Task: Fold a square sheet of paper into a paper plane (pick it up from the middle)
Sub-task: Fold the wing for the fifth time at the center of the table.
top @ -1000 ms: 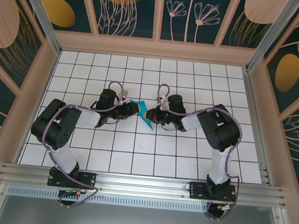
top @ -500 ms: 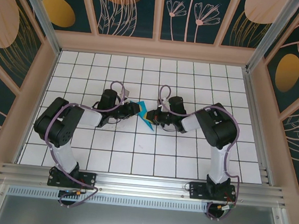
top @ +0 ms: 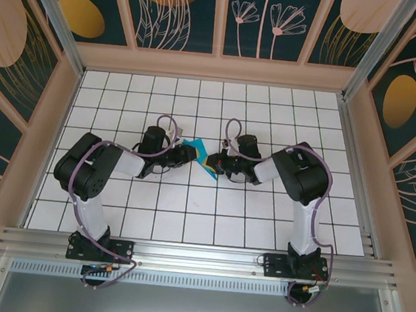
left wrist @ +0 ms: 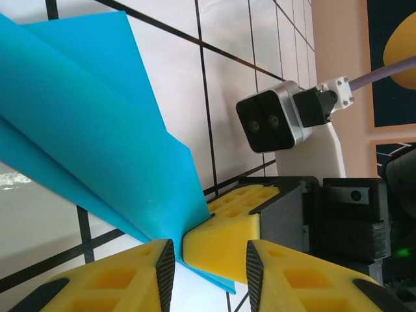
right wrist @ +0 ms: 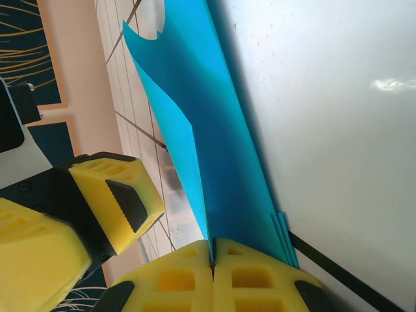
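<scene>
Right gripper (right wrist: 212,260): jaws pressed together, clamped on paper (right wrist: 208,130); the pinch sits on the folded edge, with several layer edges stacked just beside the fingertips; the rest of the paper fans away from right gripper as creased flaps, bright teal, unmarked.
Left gripper (left wrist: 208,260) faces right gripper tip to tip, just beside it; its jaws stand apart, nothing pinched between them; in left wrist view right gripper's yellow tip shows in that gap, and the paper's crease runs down one side of the tip; whether it touches a left pad, cannot tell.
Right wrist view: one left finger (right wrist: 107,188) sits beside right gripper, clear of the paper, with a strip of table showing between.
Camera (left wrist: 272,121) is mounted on right gripper's back, twin lenses aimed along its fingers.
From above, the paper is a small teal sliver at right gripper's tip, between the two grippers; one corner points off to the arm-base side of right gripper; whether it rests on table (top: 186,221) below right gripper, cannot tell.
Both arms bend inward, elbows out, wrists meeting at right gripper's tip.
</scene>
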`<action>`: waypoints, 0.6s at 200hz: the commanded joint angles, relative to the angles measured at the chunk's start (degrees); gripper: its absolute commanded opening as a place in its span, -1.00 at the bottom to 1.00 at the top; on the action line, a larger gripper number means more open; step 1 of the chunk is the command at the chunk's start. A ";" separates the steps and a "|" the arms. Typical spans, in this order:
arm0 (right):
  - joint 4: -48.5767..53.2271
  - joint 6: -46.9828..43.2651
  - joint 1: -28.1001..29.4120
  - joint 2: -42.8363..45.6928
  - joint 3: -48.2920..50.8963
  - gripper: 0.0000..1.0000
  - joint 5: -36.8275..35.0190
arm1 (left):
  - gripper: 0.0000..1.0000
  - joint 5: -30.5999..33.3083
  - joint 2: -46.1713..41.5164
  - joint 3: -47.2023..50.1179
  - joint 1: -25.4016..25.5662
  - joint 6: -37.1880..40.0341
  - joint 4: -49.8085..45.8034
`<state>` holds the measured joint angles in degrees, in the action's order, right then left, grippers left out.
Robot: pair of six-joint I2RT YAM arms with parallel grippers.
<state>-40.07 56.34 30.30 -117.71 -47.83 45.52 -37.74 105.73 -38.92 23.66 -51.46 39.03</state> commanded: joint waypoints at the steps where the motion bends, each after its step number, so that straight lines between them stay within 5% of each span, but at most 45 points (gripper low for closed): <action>1: 2.31 0.80 -0.40 -1.66 -0.34 -1.00 -0.03 | -0.25 -1.74 1.26 -1.25 0.38 0.71 2.55; 120: 6.59 -0.79 -0.42 -2.69 -1.89 -1.00 0.02 | -0.43 0.50 6.28 -4.81 0.60 0.40 0.49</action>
<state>-37.30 56.23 30.09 -117.93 -49.28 46.17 -38.35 110.54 -42.61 24.03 -51.48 40.03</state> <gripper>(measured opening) 0.051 0.295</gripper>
